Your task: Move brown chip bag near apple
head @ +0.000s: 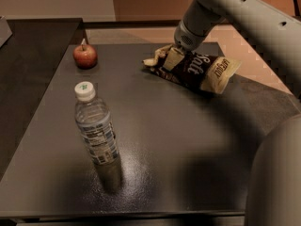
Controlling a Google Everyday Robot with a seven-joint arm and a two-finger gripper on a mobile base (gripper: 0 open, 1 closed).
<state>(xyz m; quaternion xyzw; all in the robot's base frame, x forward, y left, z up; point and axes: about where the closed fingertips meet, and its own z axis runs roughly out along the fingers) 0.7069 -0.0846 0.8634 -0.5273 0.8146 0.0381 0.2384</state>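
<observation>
The brown chip bag (200, 69) lies on the dark table (178, 140) at the far right, its cream-tan ends pointing left and right. My gripper (173, 56) comes down from the upper right and holds the bag's left end. The bag rests on the table. The red apple (85, 56) stands at the far left of the table, well apart from the bag.
A clear water bottle (96, 129) with a white cap stands upright at the left front. My grey arm (235, 8) spans the upper right. Part of the robot's body (277, 178) fills the lower right corner. A darker counter (33, 55) adjoins on the left.
</observation>
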